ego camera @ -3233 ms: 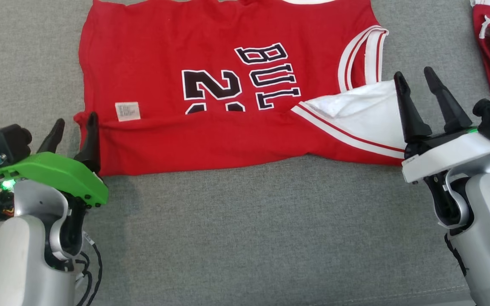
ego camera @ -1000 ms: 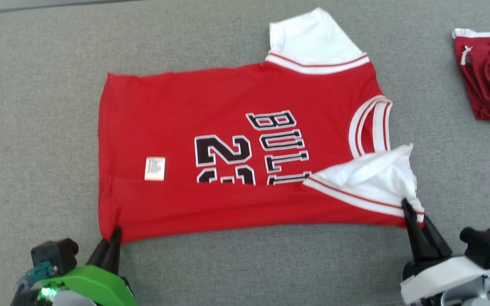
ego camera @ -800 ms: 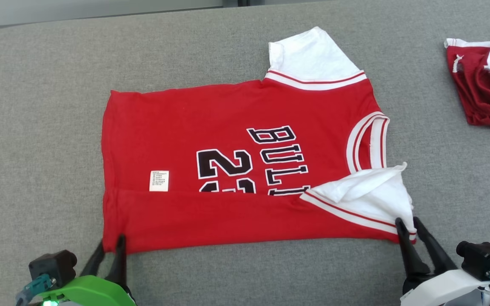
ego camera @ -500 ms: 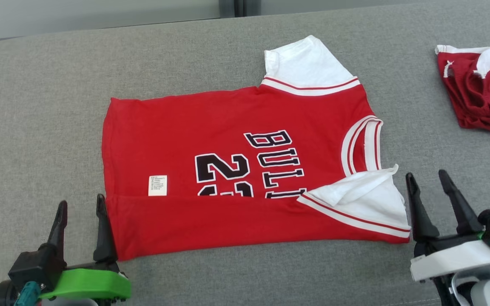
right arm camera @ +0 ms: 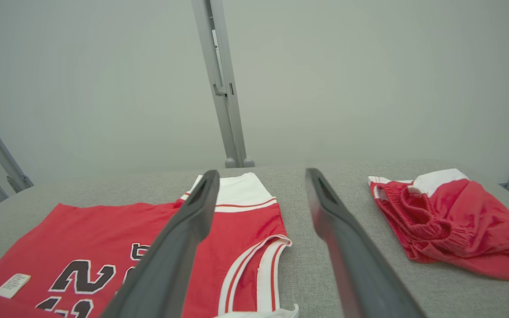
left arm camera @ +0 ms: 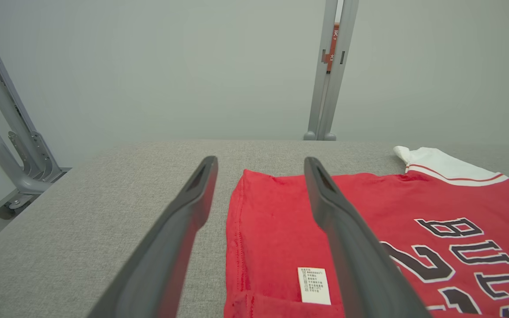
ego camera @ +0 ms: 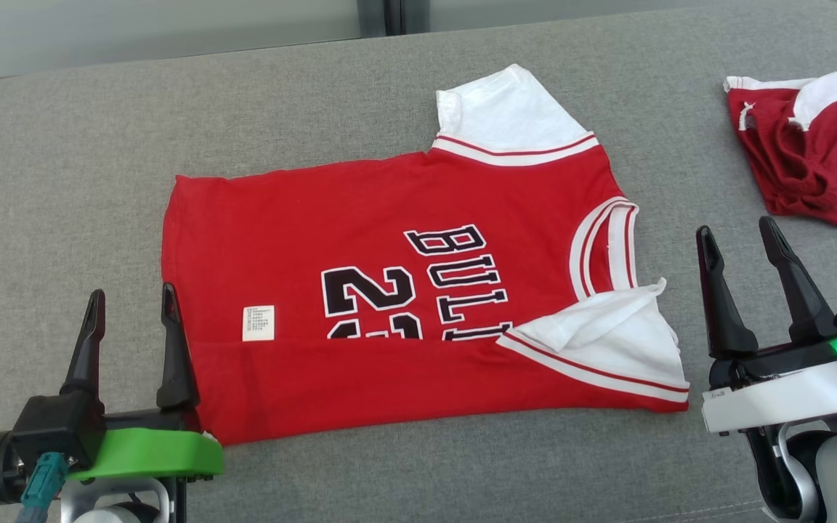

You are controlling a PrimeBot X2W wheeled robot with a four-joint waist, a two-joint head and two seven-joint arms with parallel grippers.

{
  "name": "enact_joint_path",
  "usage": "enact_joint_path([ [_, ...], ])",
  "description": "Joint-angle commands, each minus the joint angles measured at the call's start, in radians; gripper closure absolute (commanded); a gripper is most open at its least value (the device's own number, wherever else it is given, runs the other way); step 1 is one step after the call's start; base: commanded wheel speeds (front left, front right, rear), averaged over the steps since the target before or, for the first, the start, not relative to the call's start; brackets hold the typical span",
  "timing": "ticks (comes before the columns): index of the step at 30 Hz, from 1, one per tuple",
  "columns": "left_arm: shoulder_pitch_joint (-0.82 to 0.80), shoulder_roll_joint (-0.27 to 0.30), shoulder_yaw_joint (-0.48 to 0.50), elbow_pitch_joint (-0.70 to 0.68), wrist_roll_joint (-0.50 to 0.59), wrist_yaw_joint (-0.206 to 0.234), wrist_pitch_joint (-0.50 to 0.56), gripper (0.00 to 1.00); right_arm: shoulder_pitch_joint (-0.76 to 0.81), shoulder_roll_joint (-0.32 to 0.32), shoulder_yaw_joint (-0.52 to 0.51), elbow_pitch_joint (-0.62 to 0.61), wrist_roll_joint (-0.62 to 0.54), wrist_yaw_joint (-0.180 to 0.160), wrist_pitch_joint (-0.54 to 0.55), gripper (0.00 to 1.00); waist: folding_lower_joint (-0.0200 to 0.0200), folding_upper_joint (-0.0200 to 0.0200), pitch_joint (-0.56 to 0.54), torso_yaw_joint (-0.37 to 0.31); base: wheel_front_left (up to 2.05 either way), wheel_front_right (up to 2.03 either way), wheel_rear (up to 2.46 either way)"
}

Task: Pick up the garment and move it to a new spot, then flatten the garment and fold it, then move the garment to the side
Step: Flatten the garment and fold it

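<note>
Red jersey [ego camera: 389, 290] lies flat on grey couch [ego camera: 62, 181], near long edge folded over. Left gripper [ego camera: 131, 312] and right gripper [ego camera: 742, 250] both wide open, empty, beside its near corners.

Lower part of number [ego camera: 368, 301] and lettering [ego camera: 462, 283] on jersey [ego camera: 280, 240] hidden under folded-over near strip [ego camera: 360, 388]. Print on white label [ego camera: 258, 323] too small to be read. Far right, red shorts [ego camera: 811, 152] cut by picture edge in head view. In left wrist view, red sign [left arm camera: 335, 44] half covered by post [left arm camera: 325, 88], characters unreadable.
</note>
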Motion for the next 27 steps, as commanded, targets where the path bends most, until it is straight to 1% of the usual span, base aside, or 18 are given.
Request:
enact_joint_path([
  [1,-0.013,0.007,0.0,-0.005,0.003,0.005,0.006,0.0,-0.008,0.005,-0.002,-0.004,-0.002,0.0,0.0,0.0,0.0,0.0,0.005,0.001,0.0,0.0,0.0],
  [4,-0.044,0.02,-0.008,-0.003,0.003,-0.009,0.031,0.0,-0.008,0.008,-0.008,-0.009,0.003,0.0,0.001,0.0,0.0,0.0,0.023,0.006,0.0,0.0,0.0],
  [6,-0.088,0.026,-0.02,0.003,-0.011,-0.03,0.063,0.0,-0.014,0.01,-0.01,-0.015,0.007,0.0,0.003,0.0,0.0,0.0,0.041,0.01,0.0,0.0,0.0],
  [8,-0.149,0.037,-0.029,0.02,-0.032,-0.057,0.116,0.0,-0.021,0.01,-0.01,-0.022,0.006,0.0,0.007,0.0,0.0,0.0,0.065,0.012,0.0,0.0,0.0],
  [12,-0.317,0.084,-0.031,0.103,-0.091,-0.139,0.247,0.0,-0.045,0.012,0.003,-0.034,0.006,0.0,0.008,0.0,0.0,0.0,0.123,0.002,0.0,0.0,0.0],
  [15,-0.434,0.121,-0.03,0.199,-0.142,-0.2,0.348,0.0,-0.063,0.015,0.017,-0.03,0.01,0.0,0.001,0.0,0.0,0.0,0.165,-0.016,0.0,0.0,0.0],
  [19,-0.551,0.161,-0.032,0.341,-0.186,-0.256,0.445,0.0,-0.088,0.013,0.032,-0.007,0.017,0.0,-0.017,0.0,0.0,0.0,0.207,-0.039,0.0,0.0,0.0],
  [23,-0.626,0.183,-0.038,0.47,-0.221,-0.285,0.488,0.0,-0.107,0.017,0.039,0.018,0.023,0.0,-0.031,0.0,0.0,0.0,0.233,-0.057,0.0,0.0,0.0],
  [27,-0.679,0.198,-0.048,0.573,-0.234,-0.3,0.498,0.0,-0.126,0.009,0.041,0.049,0.034,0.0,-0.042,0.0,0.0,0.0,0.25,-0.065,0.0,0.0,0.0],
])
